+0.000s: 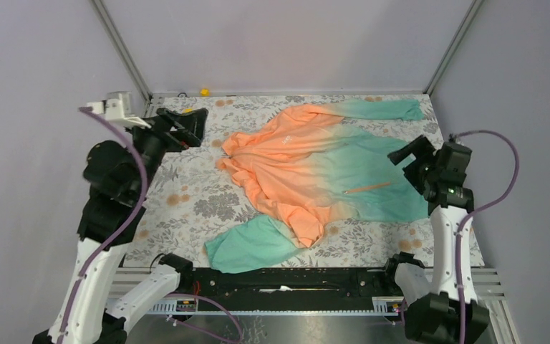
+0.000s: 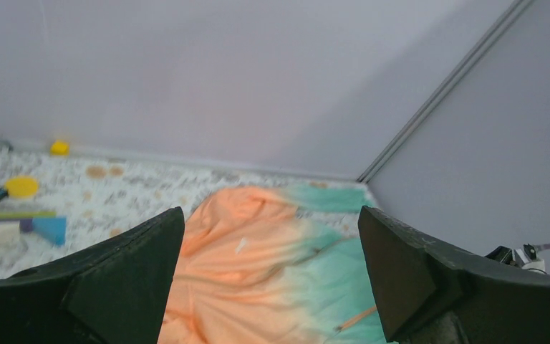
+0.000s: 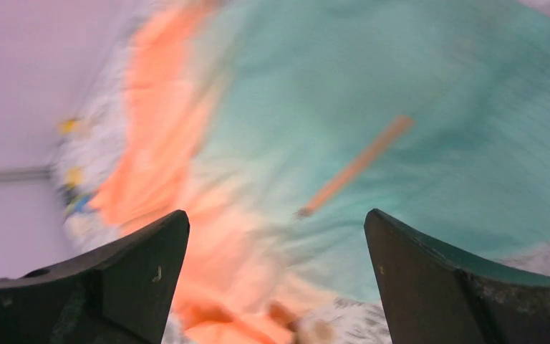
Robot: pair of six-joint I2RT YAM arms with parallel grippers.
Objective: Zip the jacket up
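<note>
The jacket lies spread on the floral table, orange at the hood on the left, mint-teal at the hem on the right, one sleeve toward the back right and one toward the front. An orange pocket zipper shows on the teal part. My left gripper is open and empty, raised over the table's back left, apart from the jacket; the jacket shows between its fingers. My right gripper is open and empty, above the hem at the right. Its view is blurred and shows the jacket and the zipper.
A small yellow piece lies at the back edge. In the left wrist view a yellow disc, a blue wedge and other small toys lie at the table's left. Metal frame posts stand at the back corners.
</note>
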